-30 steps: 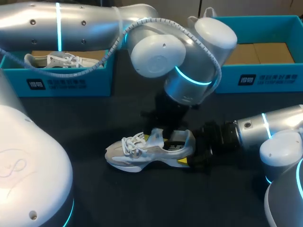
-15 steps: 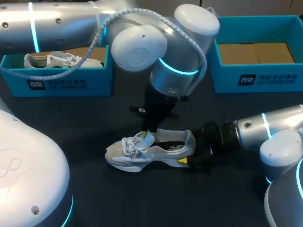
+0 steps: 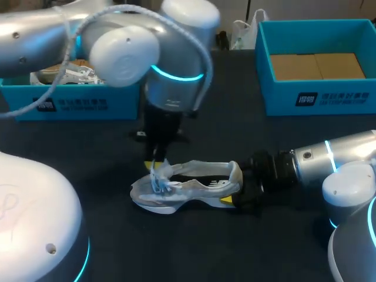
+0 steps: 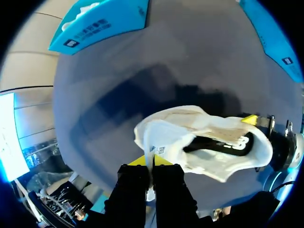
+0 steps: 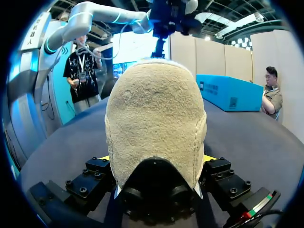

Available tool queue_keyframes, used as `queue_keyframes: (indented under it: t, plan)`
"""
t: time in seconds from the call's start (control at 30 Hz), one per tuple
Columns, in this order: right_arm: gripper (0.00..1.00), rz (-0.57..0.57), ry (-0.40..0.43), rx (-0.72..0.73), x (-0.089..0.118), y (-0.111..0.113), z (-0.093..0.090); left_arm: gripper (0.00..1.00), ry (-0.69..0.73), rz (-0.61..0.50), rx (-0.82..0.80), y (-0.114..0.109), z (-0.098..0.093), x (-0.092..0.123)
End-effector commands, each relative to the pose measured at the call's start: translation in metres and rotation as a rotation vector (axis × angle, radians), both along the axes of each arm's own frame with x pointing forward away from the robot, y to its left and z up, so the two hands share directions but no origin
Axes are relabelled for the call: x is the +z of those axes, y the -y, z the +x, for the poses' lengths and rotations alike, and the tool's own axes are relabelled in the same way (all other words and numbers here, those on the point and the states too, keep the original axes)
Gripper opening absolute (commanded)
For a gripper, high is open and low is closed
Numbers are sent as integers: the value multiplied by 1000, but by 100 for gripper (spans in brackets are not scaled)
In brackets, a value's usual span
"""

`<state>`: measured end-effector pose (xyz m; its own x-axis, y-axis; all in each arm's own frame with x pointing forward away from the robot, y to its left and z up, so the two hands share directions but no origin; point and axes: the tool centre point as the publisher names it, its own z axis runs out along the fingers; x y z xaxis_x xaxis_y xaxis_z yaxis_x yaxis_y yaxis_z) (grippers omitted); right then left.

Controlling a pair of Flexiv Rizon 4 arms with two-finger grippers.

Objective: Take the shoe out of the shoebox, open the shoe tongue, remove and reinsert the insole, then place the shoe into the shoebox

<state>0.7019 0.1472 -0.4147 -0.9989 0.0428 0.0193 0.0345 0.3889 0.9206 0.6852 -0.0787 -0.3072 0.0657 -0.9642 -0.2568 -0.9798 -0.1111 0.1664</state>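
Over the last second my left arm (image 3: 117, 47) swung away from the shoe's middle toward its toe end, carrying the left gripper (image 3: 155, 168) with it, and the tongue (image 4: 151, 140) went along, drawn forward over the laces (image 3: 160, 183). Neither the shoe (image 3: 188, 187) nor my right arm (image 3: 329, 158) shifted.

At this moment the grey and white shoe lay on its sole on the dark table (image 3: 235, 247), between the two blue shoeboxes and nearer to me than either, with its toe pointing toward my left side. In the left wrist view, the left gripper (image 4: 152, 161) had its fingers drawn almost together, pinching the thin white tongue between the yellow tips; ahead of it I saw the shoe (image 4: 213, 142) with its dark opening exposed.

The right gripper (image 3: 238, 195) was at the heel. In the right wrist view, its fingers (image 5: 107, 158) stood wide apart, one against each side of the shoe's pale heel (image 5: 154, 123), so it had the shoe clamped.

The left shoebox (image 3: 70, 104) held a second shoe (image 3: 64, 73). The right shoebox (image 3: 317, 97) showed only brown card on its floor.
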Motion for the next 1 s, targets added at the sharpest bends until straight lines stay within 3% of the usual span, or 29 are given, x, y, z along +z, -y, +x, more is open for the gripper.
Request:
queue_keyframes:
  t: [0.03, 0.2, 0.3, 0.47, 0.57, 0.8, 1.0]
  plan:
    - [0, -7, -2, 0, 1, -1, 0, 0, 23, -417, 68, -28, 2, -21]
    - [0, -7, -2, 0, 1, -1, 0, 0, 4, -385, 64, -34, -2, -48]
    - [0, -7, -2, 0, 1, -1, 0, 31, -5, -377, 61, -36, -5, -57]
    - [0, -7, -2, 0, 1, -1, 0, 56, -6, -366, 52, -44, -11, -59]
    - [0, -7, -2, 0, 1, -1, 0, 63, 3, -365, 55, -50, -12, -56]
    - [0, -7, -2, 0, 1, -1, 0, 64, 46, -346, 27, -57, -16, -43]
    - [0, -7, -2, 0, 1, -1, 0, 61, 78, -381, -10, -56, -16, -9]
